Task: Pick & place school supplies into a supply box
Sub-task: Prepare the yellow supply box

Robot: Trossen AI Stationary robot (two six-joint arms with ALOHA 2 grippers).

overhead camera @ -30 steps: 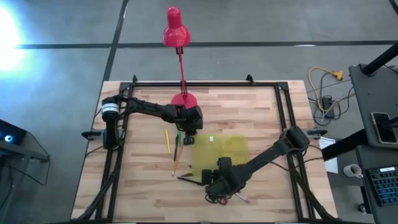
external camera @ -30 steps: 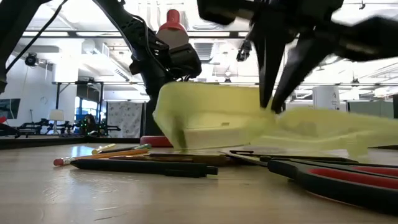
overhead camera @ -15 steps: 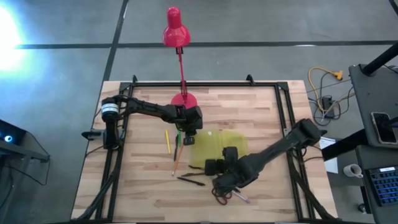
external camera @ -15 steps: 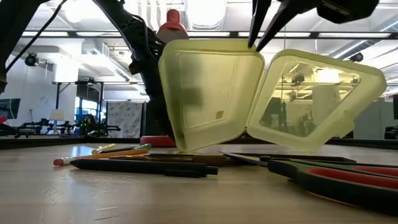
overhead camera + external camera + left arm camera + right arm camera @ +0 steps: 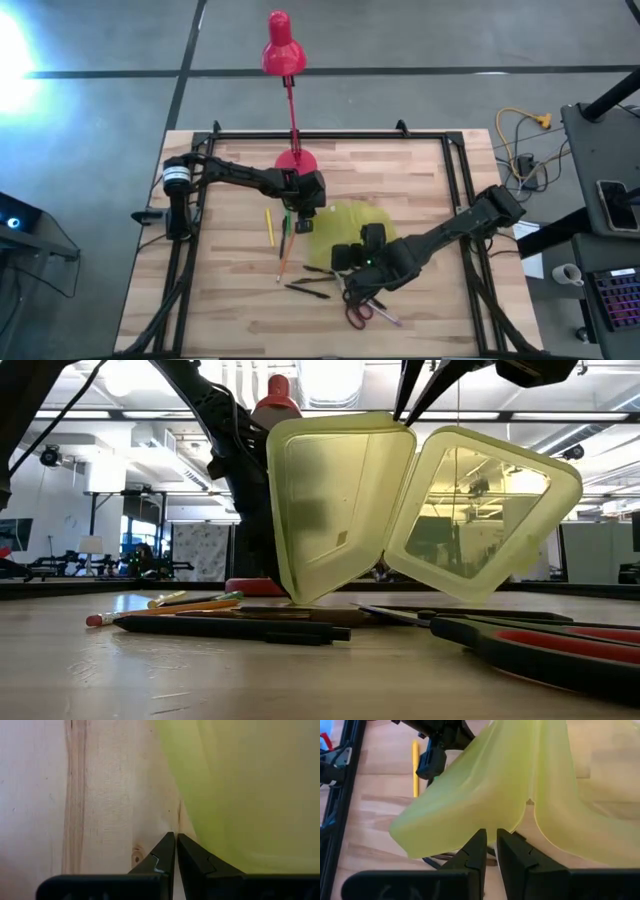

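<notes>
Supply box (image 5: 340,510): lifted, splayed open (two halves).
Right gripper (image 5: 491,842): fingers pinching box's hinge.
Left gripper (image 5: 175,845): fingers clenched, beside box.

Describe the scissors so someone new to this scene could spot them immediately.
Start at the wooden table and find the yellow-green supply box near its middle, then look toward the table's near edge. The scissors lie flat there, close beside the right arm. Their red looped handles set them apart from the thin, straight pens and pencils nearby.
</notes>
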